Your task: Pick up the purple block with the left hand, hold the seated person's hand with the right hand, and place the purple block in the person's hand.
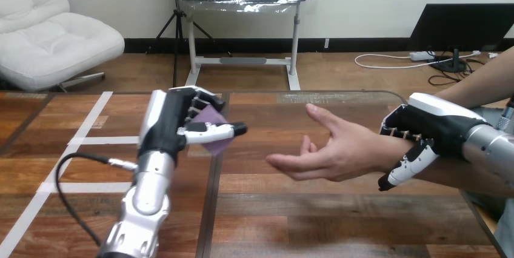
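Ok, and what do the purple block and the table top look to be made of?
Purple block, pinched in the left hand: flat, matte, evenly purple faces with no grain or shine. It could be foam, plastic or painted wood; the look leaves it open.
Table: wood or a wood-look surface, with brown planks, visible grain and seams, and a slight sheen.

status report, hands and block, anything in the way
Left hand shut on purple block, raised. Right hand curled round person's wrist; person's hand open, thumb up. Nothing between block and palm.
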{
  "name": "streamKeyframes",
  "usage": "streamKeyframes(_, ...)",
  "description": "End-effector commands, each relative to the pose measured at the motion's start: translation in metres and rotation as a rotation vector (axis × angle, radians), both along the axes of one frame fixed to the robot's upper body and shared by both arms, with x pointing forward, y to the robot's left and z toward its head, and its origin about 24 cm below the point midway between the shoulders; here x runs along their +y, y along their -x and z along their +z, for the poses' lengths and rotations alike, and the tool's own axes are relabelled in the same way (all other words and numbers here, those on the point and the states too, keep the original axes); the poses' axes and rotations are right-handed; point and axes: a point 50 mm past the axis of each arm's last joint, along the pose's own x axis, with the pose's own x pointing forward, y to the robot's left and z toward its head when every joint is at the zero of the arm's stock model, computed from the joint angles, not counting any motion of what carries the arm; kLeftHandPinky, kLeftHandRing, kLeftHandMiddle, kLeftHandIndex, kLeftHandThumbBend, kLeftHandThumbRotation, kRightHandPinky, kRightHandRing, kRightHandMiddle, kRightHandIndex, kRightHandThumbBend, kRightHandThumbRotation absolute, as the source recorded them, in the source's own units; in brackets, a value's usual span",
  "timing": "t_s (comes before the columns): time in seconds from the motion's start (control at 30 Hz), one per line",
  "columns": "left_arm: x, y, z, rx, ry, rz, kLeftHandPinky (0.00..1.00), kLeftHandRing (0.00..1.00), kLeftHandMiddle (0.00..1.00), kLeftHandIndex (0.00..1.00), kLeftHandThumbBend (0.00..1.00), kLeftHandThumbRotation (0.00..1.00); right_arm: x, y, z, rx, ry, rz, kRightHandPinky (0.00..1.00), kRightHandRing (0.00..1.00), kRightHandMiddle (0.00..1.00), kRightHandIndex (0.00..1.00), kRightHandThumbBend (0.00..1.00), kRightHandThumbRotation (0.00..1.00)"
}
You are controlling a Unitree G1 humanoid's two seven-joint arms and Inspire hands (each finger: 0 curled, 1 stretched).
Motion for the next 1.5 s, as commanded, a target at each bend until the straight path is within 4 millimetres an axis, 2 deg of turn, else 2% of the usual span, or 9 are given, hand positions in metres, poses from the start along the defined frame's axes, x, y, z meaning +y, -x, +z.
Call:
streamKeyframes(0.0, -0.025, -0.022, 0.039, -0.148, -0.004, -0.095, 0.41, 0.45, 0.46, 0.44, 0.81, 0.00, 0.014, -0.002, -0.005, 0.017, -0.020, 0.030, 0.33, 0.41, 0.48, 0.49, 0.85, 0.00)
streamKeyframes(0.8, -0.059, -0.029, 0.040, -0.121, -0.023, -0.195, 0.41, 0.43, 0.46, 0.44, 0.80, 0.00, 0.037, -0.006, -0.002, 0.022, -0.030, 0.061, 0.27, 0.36, 0.45, 0.50, 0.85, 0.03)
streamKeyframes(1.03, -0.067, -0.030, 0.042, -0.114, -0.025, -0.221, 0.41, 0.43, 0.46, 0.44, 0.80, 0.00, 0.043, -0.007, -0.001, 0.020, -0.028, 0.066, 0.31, 0.41, 0.49, 0.50, 0.85, 0.04)
streamKeyframes(1.47, -0.077, -0.029, 0.043, -0.110, -0.019, -0.268, 0.41, 0.43, 0.46, 0.44, 0.77, 0.00, 0.050, -0.009, 0.001, 0.021, -0.039, 0.078, 0.33, 0.43, 0.50, 0.49, 0.85, 0.05)
